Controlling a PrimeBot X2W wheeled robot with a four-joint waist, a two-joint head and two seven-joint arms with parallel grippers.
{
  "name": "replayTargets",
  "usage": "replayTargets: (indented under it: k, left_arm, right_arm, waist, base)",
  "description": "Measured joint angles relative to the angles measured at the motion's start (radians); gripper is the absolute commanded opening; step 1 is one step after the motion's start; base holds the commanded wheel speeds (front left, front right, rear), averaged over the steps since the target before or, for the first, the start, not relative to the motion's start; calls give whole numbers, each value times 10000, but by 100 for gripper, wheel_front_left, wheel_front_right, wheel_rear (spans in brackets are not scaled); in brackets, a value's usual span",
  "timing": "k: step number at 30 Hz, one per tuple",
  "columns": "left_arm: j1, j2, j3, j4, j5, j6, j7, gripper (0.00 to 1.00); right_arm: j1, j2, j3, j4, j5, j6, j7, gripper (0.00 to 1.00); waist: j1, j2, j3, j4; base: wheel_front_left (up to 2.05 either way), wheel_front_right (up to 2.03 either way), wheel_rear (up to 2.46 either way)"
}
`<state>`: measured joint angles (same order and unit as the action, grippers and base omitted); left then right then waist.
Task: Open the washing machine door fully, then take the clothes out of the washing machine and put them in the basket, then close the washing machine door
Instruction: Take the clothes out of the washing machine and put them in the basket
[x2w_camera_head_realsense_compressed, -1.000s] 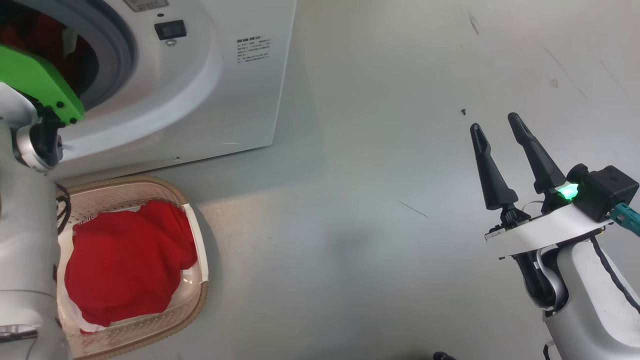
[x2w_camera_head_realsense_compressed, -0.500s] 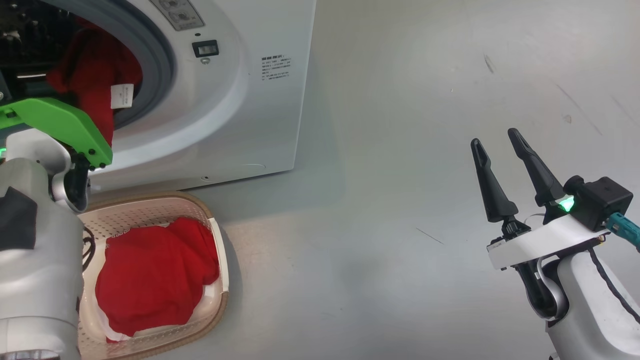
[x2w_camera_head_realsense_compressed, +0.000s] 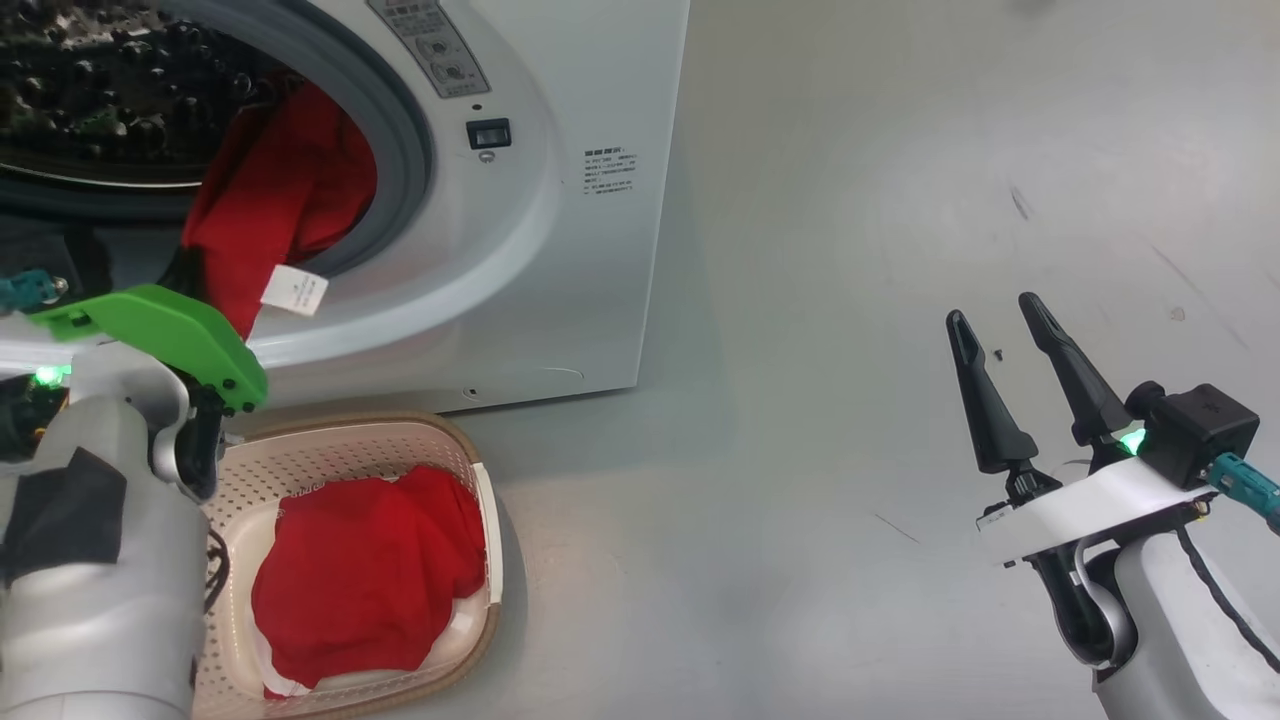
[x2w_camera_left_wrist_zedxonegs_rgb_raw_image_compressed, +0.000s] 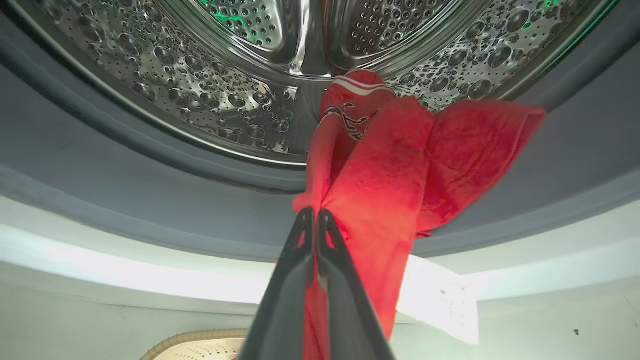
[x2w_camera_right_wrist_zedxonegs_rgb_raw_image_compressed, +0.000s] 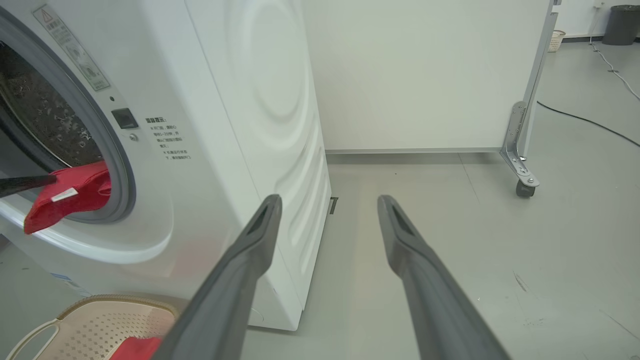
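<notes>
The white washing machine (x2w_camera_head_realsense_compressed: 560, 250) stands with its drum (x2w_camera_left_wrist_zedxonegs_rgb_raw_image_compressed: 240, 65) exposed; the washing machine door is out of view. A piece of the red clothes (x2w_camera_left_wrist_zedxonegs_rgb_raw_image_compressed: 395, 175) hangs out of the drum over the grey gasket (x2w_camera_head_realsense_compressed: 400, 150), a white tag (x2w_camera_head_realsense_compressed: 295, 290) dangling from it. My left gripper (x2w_camera_left_wrist_zedxonegs_rgb_raw_image_compressed: 311, 214) is shut on this red cloth at the drum's mouth. Below the machine sits the cream basket (x2w_camera_head_realsense_compressed: 400, 428) holding another red garment (x2w_camera_head_realsense_compressed: 370, 580) on white fabric. Far to the right, my right gripper (x2w_camera_head_realsense_compressed: 992, 310) is open over the floor, holding nothing.
Grey floor (x2w_camera_head_realsense_compressed: 850, 300) stretches to the right of the machine. Behind it stands a white partition on a caster (x2w_camera_right_wrist_zedxonegs_rgb_raw_image_compressed: 523, 189). A black cable (x2w_camera_right_wrist_zedxonegs_rgb_raw_image_compressed: 575, 117) crosses the floor, and a dark bin (x2w_camera_right_wrist_zedxonegs_rgb_raw_image_compressed: 620, 22) stands in the far corner.
The head camera has turned, shifting the whole picture. The red cloth held by my left gripper has come further out over the gasket. My right gripper stays open as before.
</notes>
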<state>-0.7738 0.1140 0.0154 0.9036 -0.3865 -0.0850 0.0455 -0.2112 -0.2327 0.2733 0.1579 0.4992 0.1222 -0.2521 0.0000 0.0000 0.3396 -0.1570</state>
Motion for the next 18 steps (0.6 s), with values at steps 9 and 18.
replayTargets:
  k: [9,18]
  left_arm:
    - [847,-370,-90,-261,-150,-184,-1154,0]
    - [1646,-278,-453,-807,288,-230,-2512,0]
  right_arm:
    - [291,92,-132,90,0,0,0,100]
    - [532,134,-132,128,-81,0,0,100]
  waist:
    - [0,0,-595,379]
    - [0,0,-1151,714]
  base:
    - [0,0,0]
    - [0,0,0]
